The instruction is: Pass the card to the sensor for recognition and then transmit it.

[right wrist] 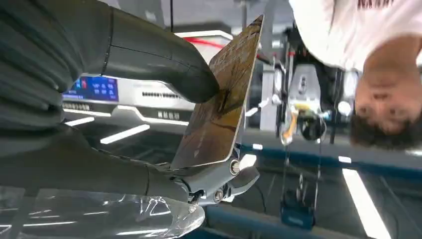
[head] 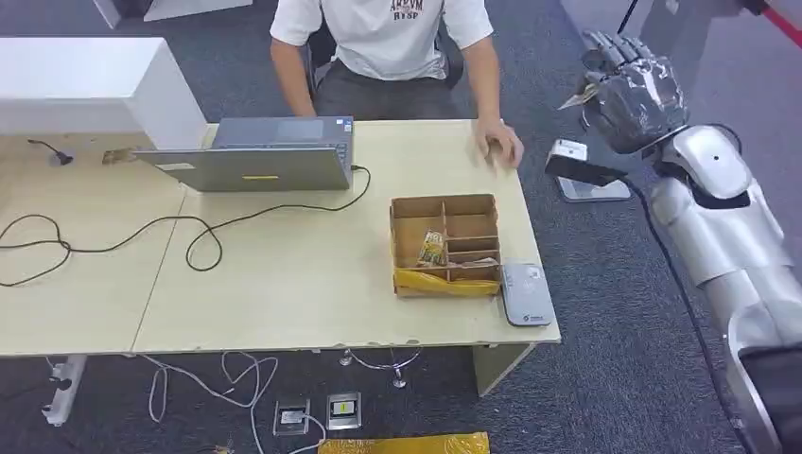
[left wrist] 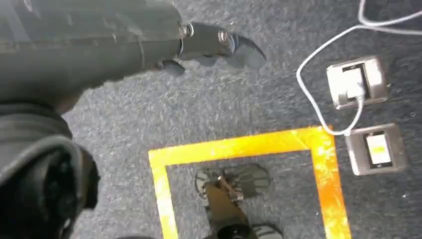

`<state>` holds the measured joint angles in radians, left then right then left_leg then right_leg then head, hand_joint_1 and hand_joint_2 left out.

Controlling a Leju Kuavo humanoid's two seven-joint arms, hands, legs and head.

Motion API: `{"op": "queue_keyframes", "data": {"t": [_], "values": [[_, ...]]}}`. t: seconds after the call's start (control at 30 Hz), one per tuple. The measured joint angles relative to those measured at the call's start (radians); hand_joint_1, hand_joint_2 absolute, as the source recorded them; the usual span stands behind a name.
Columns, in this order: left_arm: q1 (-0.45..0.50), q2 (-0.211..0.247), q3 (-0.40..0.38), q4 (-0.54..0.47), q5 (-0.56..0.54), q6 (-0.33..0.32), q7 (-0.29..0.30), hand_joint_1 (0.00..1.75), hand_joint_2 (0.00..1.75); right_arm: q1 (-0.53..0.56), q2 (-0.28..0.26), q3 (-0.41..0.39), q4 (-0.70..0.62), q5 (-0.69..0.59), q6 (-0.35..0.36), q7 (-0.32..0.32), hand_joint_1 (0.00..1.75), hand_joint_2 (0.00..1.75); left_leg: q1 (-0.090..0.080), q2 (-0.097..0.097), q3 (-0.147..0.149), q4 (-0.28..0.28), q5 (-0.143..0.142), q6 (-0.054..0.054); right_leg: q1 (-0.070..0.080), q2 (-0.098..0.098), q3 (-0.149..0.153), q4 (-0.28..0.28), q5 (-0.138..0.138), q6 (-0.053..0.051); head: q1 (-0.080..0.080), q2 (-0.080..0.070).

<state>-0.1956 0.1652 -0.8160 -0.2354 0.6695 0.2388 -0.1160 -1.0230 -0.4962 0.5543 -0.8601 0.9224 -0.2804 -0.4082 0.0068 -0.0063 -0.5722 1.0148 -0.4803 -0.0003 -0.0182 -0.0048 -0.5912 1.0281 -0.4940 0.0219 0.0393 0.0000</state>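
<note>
The robot's right hand (head: 632,99) was raised off the far right end of the tabletop (head: 284,284), pinching a card (right wrist: 221,99) between its thick grey thumb (right wrist: 159,59) and darker fingers (right wrist: 209,181), so the thin, stiff, tan-printed rectangle stood out edge-on, free to be presented. It hung beside the tabletop within reach of the seated person's hand (head: 499,145), likely ready to take the card afterward. A compartmented cardboard box (head: 444,244) sat near the front edge, with a flat grey reader-like device (head: 526,294) just beside it. The left hand (left wrist: 214,45) hung over speckled carpet and yellow floor tape (left wrist: 239,147); I could not tell whether its fingers were apart or curled.
</note>
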Motion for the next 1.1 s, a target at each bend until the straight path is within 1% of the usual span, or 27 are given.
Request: {"op": "queue_keyframes", "data": {"t": [0.1, 0.2, 0.3, 0.4, 0.6, 0.77, 0.9, 1.1], "values": [[-0.016, -0.004, -0.001, 0.0, -0.012, -0.008, 0.007, 0.0, 0.0, -0.049, 0.045, 0.006, 0.045, 0.018, 0.0, -0.009, 1.75, 1.75, 0.0, -0.001, 0.0, 0.0, 0.0, 0.0, 0.0, -0.001, 0.0, 0.0, 0.0, 0.0, 0.0, 0.0], [-0.023, -0.005, -0.003, 0.0, -0.022, -0.01, 0.015, 0.0, 0.0, -0.076, 0.083, 0.014, 0.083, 0.026, 0.001, -0.022, 1.75, 1.75, 0.001, -0.001, 0.0, 0.0, 0.0, 0.0, 0.001, -0.001, 0.0, 0.0, 0.0, 0.0, 0.0, 0.0], [-0.032, -0.006, -0.011, 0.0, -0.035, -0.018, 0.022, 0.0, 0.0, -0.095, 0.137, 0.019, 0.129, 0.03, 0.002, -0.034, 1.75, 1.75, 0.001, -0.001, 0.0, 0.0, 0.0, 0.0, 0.001, 0.0, 0.0, 0.001, 0.0, 0.0, 0.0, 0.0], [-0.043, -0.008, -0.02, 0.0, -0.044, -0.022, 0.029, 0.0, 0.0, -0.114, 0.189, 0.025, 0.179, 0.03, 0.005, -0.032, 1.75, 1.75, 0.001, -0.001, 0.0, 0.0, 0.0, 0.0, 0.001, -0.001, 0.0, 0.0, 0.0, 0.0, 0.0, 0.0], [-0.049, -0.01, -0.026, 0.0, -0.05, -0.024, 0.039, 0.0, 0.0, -0.134, 0.27, 0.037, 0.266, 0.025, 0.024, -0.025, 1.75, 1.75, 0.001, -0.001, 0.0, 0.0, 0.0, 0.0, 0.001, 0.0, 0.0, 0.0, 0.0, 0.0, 0.0, 0.0], [-0.054, -0.01, -0.035, 0.0, -0.052, -0.029, 0.041, 0.0, 0.0, -0.147, 0.315, 0.046, 0.323, 0.024, 0.032, -0.019, 1.75, 1.75, 0.001, -0.001, 0.0, 0.0, 0.0, 0.0, 0.001, -0.001, 0.0, 0.0, 0.0, 0.0, 0.0, 0.0], [-0.055, -0.01, -0.042, 0.0, -0.058, -0.034, 0.052, 0.0, 0.0, -0.155, 0.339, 0.053, 0.359, 0.022, 0.04, 0.0, 1.75, 1.75, 0.001, -0.001, 0.0, 0.0, 0.0, 0.0, 0.001, -0.001, 0.0, 0.0, 0.0, 0.0, 0.0, 0.0], [-0.059, -0.01, -0.05, 0.0, -0.061, -0.035, 0.061, 0.0, 0.0, -0.152, 0.354, 0.058, 0.407, 0.01, 0.041, 0.012, 1.75, 1.75, 0.001, -0.001, 0.0, 0.0, 0.0, 0.0, 0.001, -0.001, 0.0, 0.0, 0.0, 0.0, 0.0, 0.0]]}}
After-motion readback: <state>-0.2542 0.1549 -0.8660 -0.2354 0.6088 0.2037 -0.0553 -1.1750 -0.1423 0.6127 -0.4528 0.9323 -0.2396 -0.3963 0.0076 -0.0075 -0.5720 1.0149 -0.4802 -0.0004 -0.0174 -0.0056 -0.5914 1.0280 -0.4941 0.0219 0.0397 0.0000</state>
